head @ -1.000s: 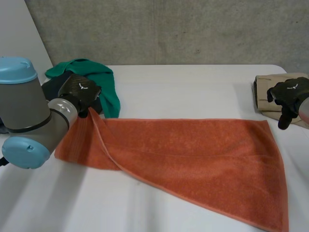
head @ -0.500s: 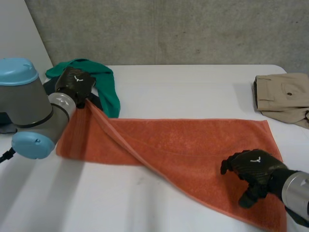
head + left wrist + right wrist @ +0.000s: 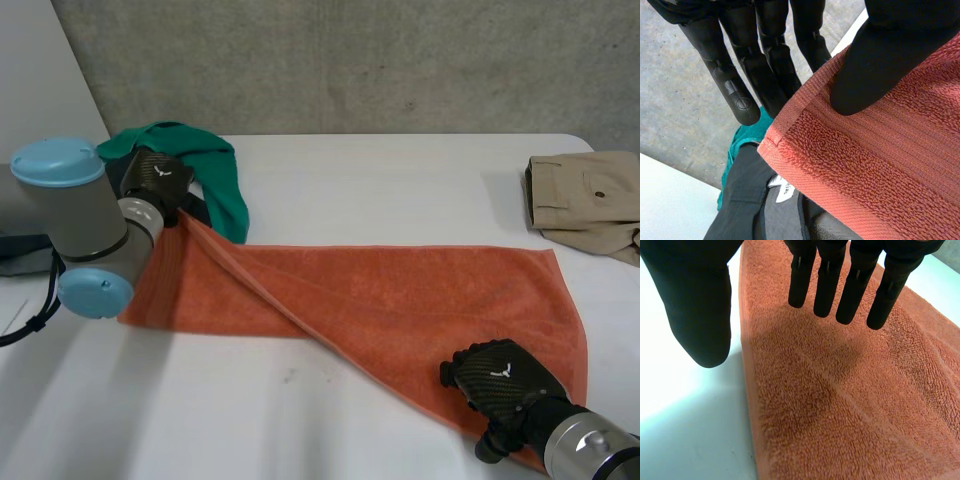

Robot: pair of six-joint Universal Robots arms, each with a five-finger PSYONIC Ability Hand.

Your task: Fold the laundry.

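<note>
White table (image 3: 400, 190) takes up most of the head view. Orange towel (image 3: 400, 300) lies across the middle of the frame, long axis left to right. Its right end is flat on the table and its upper-left corner is lifted. Khaki trousers (image 3: 585, 200) sit folded at the right edge, almost touching the towel's far-right corner. A green cloth (image 3: 215, 170) is bunched at upper left, with a dark garment (image 3: 747, 200) beside it under the raised corner.

Left hand (image 3: 155, 180), upper left: grasping the towel's corner, thumb pressed on top of the terry, fingers behind the hem. The corner is held up off the table.

Right hand (image 3: 500, 380), lower right: released, fingers straight, holding nothing. It is poised over the towel's near long edge. In the right wrist view the fingers hang above the cloth and the thumb above bare table, so the hem runs between them.

Key relation: the free near-right corner lies toward the lower right of that hand. The right hand is far nearer to it than the left. Likely next step is closing on that edge, then a fold along the long axis.
</note>
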